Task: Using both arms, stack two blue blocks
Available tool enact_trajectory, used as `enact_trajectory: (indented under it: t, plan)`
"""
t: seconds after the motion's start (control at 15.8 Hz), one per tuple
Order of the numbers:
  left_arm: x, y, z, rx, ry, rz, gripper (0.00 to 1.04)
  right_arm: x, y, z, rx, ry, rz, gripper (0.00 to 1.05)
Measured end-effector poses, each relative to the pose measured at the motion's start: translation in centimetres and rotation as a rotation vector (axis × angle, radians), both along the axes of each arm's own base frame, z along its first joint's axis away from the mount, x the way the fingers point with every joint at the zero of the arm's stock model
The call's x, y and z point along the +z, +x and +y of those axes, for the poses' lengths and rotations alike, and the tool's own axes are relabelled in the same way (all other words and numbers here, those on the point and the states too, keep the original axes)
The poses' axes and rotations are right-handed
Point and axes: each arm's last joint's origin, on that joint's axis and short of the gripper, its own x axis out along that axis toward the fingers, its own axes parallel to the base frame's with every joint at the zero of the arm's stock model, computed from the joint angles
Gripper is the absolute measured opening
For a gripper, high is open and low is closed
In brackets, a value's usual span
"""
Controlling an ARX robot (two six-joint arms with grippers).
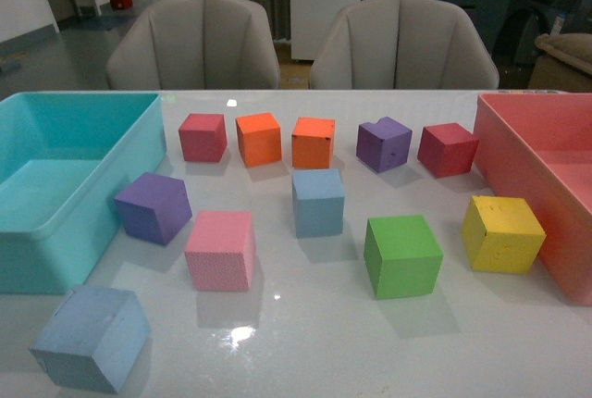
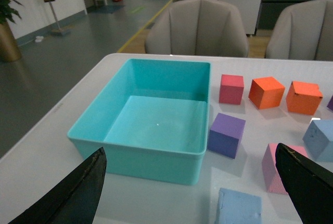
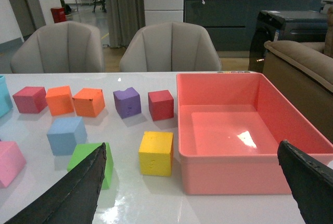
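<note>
One pale blue block [image 1: 318, 202] stands in the middle of the white table; it also shows in the left wrist view [image 2: 319, 139] and the right wrist view [image 3: 66, 135]. The other blue block [image 1: 91, 338] lies at the front left, by the turquoise bin, and shows in the left wrist view [image 2: 238, 207]. Neither arm shows in the front view. My left gripper [image 2: 192, 193] is open and empty, above the table near the front-left blue block. My right gripper [image 3: 197, 193] is open and empty, in front of the pink bin.
A turquoise bin [image 1: 55, 231] stands at the left, a pink bin [image 1: 546, 194] at the right. Red [image 1: 203, 137], two orange [image 1: 258, 139], purple [image 1: 384, 143] and dark red [image 1: 447, 149] cubes line the back. Purple [image 1: 153, 207], pink [image 1: 220, 250], green [image 1: 402, 255] and yellow [image 1: 502, 233] cubes lie nearer.
</note>
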Motion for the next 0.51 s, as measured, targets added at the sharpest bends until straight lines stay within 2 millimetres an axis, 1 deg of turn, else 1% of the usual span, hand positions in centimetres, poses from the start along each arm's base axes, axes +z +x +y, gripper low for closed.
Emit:
enact_trajectory:
  t: [0.13,0.25,0.32,0.38,0.44,0.51]
  plan:
    - [-0.3,2.8,0.0,-0.088,-0.040,0.026,0.98,0.0,0.0,0.0,0.000,0.000,0.000,0.98]
    - [0.3,7.4,-1.1,-0.249,-0.073,0.052,0.98,0.0,0.0,0.0,0.000,0.000,0.000,0.98]
    - [-0.5,9.6,-1.9,-0.317,-0.074,0.133,0.98,0.0,0.0,0.0,0.000,0.000,0.000,0.98]
    - [-2.5,11.1,-2.3,-0.355,-0.056,0.250,0.98,0.0,0.0,0.0,0.000,0.000,0.000,0.98]
    - [-5.0,12.0,-2.4,-0.369,-0.039,0.382,0.98,0.0,0.0,0.0,0.000,0.000,0.000,0.98]
    - [-6.9,12.2,-2.3,-0.360,-0.028,0.479,0.98,0.0,0.0,0.0,0.000,0.000,0.000,0.98]
